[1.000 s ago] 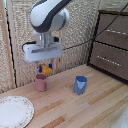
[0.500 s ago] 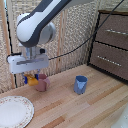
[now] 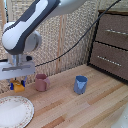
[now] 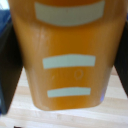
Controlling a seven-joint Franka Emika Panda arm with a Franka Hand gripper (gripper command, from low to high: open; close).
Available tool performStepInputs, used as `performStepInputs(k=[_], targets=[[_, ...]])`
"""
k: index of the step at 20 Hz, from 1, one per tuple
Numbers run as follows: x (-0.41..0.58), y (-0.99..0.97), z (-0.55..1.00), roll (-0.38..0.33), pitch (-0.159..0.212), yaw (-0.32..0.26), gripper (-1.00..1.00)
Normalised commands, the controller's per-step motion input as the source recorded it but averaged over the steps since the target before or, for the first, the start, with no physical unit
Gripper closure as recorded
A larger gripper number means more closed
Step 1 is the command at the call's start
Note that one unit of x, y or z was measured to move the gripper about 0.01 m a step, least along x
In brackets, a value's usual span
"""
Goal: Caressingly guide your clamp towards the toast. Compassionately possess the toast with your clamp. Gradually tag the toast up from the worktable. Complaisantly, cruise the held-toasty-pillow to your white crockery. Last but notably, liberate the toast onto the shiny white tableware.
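My gripper (image 3: 17, 85) hangs at the exterior view's left, above the far edge of the white plate (image 3: 14, 111). Its blue-tipped fingers (image 3: 11, 86) are shut on the orange-tan toast (image 3: 18, 87), held in the air over the wooden tabletop (image 3: 85, 107). In the wrist view the toast (image 4: 67, 55) fills almost the whole picture, an orange slab with pale bands, between the dark fingers (image 4: 9, 65) at either side. Pale planks of the table (image 4: 65, 117) show under it.
A pink mug (image 3: 41, 82) stands just to the exterior view's right of the gripper. A blue mug (image 3: 80, 84) stands further right. A brown drawer cabinet (image 3: 111, 42) rises at the back right, a woven screen behind.
The arm has carried the toast toward the exterior view's left, from above the pink mug to over the plate's far edge.
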Motion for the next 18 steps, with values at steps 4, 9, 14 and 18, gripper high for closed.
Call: performStepInputs(k=[4, 9, 14, 18], targets=[[0.320, 0.43, -0.26, -0.255, 0.002, 0.083, 1.00], [0.257, 0.41, -0.33, -0.274, -0.003, 0.071, 1.00], [0.099, 0.53, -0.30, -0.195, -0.120, 0.016, 1.00], [0.066, 0.52, -0.18, -0.156, -0.183, 0.010, 1.00]])
